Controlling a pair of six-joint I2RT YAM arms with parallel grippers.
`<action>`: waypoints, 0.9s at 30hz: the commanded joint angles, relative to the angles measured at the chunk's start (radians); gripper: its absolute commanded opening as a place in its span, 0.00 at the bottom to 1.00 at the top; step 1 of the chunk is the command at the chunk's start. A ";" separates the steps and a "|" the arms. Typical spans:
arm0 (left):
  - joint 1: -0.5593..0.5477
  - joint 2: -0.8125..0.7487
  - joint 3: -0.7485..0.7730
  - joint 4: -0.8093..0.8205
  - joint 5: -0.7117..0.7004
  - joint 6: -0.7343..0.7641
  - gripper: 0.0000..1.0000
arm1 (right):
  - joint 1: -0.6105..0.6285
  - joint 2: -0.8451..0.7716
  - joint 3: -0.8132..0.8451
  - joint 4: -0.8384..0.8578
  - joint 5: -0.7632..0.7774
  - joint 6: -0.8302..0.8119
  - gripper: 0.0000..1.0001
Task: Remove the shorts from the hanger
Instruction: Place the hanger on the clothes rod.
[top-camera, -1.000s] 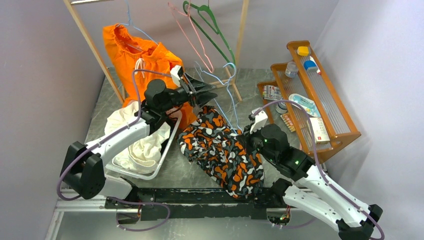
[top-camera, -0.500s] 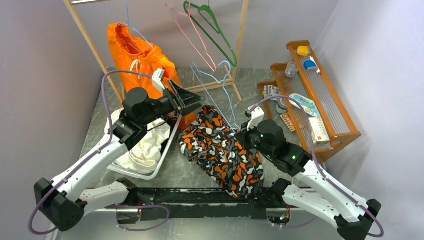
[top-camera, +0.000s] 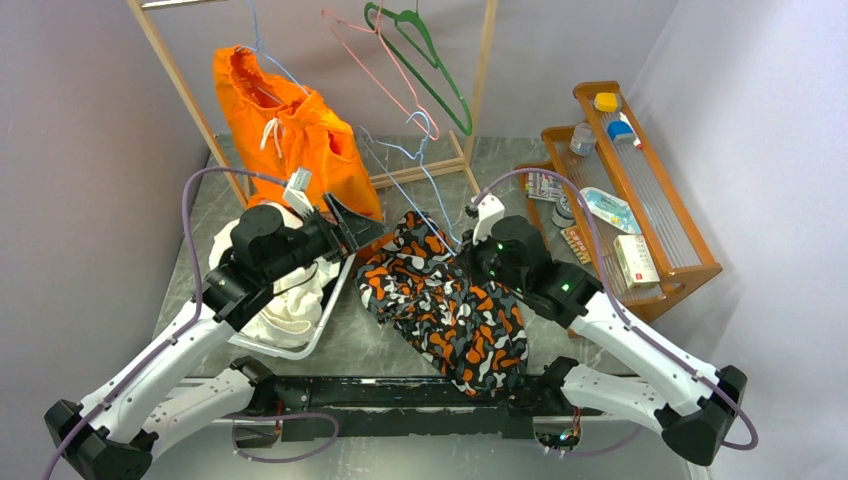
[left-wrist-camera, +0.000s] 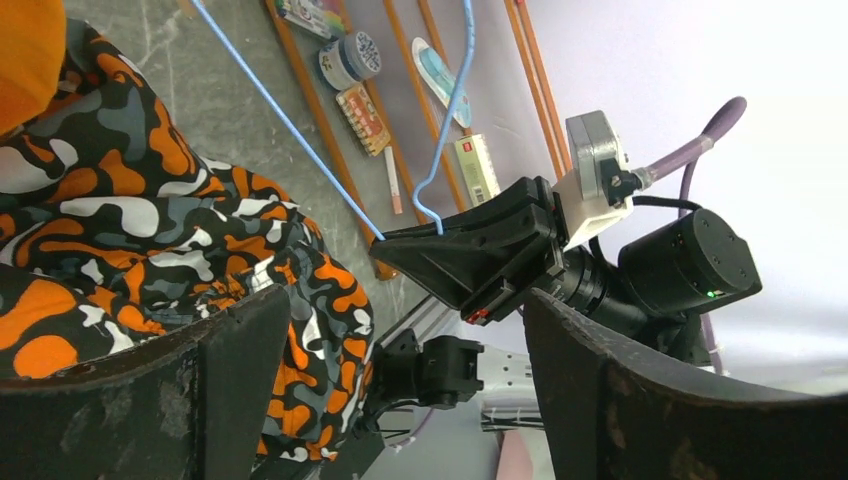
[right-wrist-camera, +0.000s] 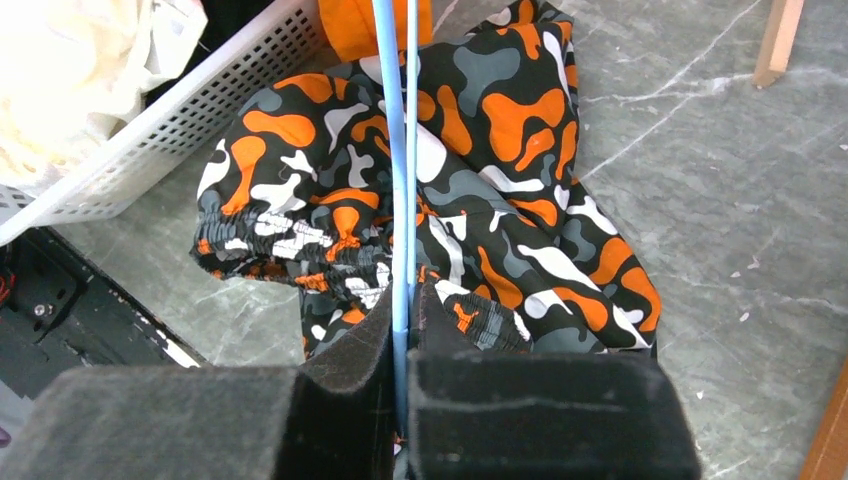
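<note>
The bright orange shorts (top-camera: 292, 135) hang from a blue hanger on the rack at the back left, white drawstring showing. My left gripper (top-camera: 360, 228) stands open in front of their lower part, its jaws wide apart with nothing between them (left-wrist-camera: 405, 390). A corner of the shorts (left-wrist-camera: 25, 50) shows in the left wrist view. My right gripper (top-camera: 468, 250) is shut on a bare light-blue wire hanger (top-camera: 425, 175), the wire pinched between its pads (right-wrist-camera: 403, 320). That hanger (right-wrist-camera: 400, 150) rises over a camouflage garment.
A black, orange and white camouflage garment (top-camera: 445, 300) lies spread on the table between the arms. A white basket (top-camera: 335, 290) with a white garment sits at the left. Pink (top-camera: 380, 85) and green (top-camera: 430, 65) hangers hang on the wooden rack. A wooden shelf (top-camera: 650, 200) with small items stands right.
My left gripper has opened and drawn back toward the near left. The orange shorts still hang. My right gripper has shifted up-left with the blue hanger.
</note>
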 joint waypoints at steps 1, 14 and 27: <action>-0.001 -0.014 0.021 -0.024 -0.027 0.089 0.92 | 0.006 0.044 0.059 0.018 0.018 0.006 0.00; -0.002 -0.079 0.052 -0.229 -0.242 0.157 1.00 | 0.012 0.285 0.310 0.000 0.058 0.027 0.00; -0.001 -0.189 -0.006 -0.361 -0.323 0.073 0.99 | 0.014 0.555 0.642 -0.003 0.109 0.006 0.00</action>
